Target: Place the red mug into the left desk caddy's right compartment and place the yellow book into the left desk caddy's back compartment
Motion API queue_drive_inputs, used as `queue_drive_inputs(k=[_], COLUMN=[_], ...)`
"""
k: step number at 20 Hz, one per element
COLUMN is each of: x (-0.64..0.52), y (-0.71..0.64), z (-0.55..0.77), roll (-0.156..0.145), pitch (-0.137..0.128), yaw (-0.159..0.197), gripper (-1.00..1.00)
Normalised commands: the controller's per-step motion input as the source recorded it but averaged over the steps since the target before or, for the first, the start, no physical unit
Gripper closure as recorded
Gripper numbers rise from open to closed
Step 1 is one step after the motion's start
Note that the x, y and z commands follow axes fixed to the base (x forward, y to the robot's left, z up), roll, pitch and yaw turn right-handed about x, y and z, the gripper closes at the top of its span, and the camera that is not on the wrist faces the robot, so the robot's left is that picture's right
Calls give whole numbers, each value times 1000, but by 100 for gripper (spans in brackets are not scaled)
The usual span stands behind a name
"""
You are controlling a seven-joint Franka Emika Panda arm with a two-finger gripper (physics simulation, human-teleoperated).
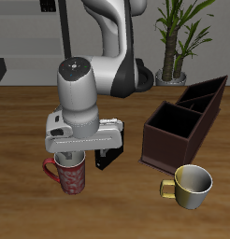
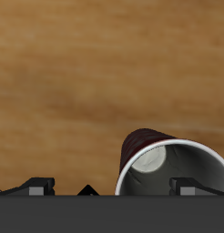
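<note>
**Two mugs on the wood table, gripper low over the red one**

Two mugs stand upright on the brown wood-grain table (image 1: 23, 121), and the dark brown open-topped left desk caddy (image 1: 182, 126) serves as the landmark. Nearest the table's front edge is the yellow-and-white mug with a golden handle (image 1: 190, 186), just in front of the caddy and apart from it. Well to the side of the caddy, about as near the front, stands the red mug with a mottled pinkish pattern (image 1: 70, 175), its red loop handle pointing away from the caddy. The grey two-finger gripper (image 1: 78, 152) hangs directly over this mug, down at its rim. In the wrist view the red mug (image 2: 168, 164) shows its pale inside, with the right fingertip over its opening and the left one clear of the mug; whether the fingers press on the mug I cannot tell. The caddy's right compartment (image 1: 173, 121) holds nothing visible. Behind the caddy stands a potted green plant (image 1: 178, 33).
</note>
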Motion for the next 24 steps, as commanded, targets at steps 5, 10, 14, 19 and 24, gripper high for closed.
queue_drive_inputs(k=[5, 10, 14, 19, 24], x=[36, 34, 19, -86, -172], y=[-3, 2, 18, -25, -25], z=[-241, -227, -199, 104, 419], roll=[-3, -4, 19, -18, -29], pitch=[28, 28, 16, -17, -49], yaw=[-17, -30, -2, 6, -9], gripper=[100, 100, 100, 100, 100])
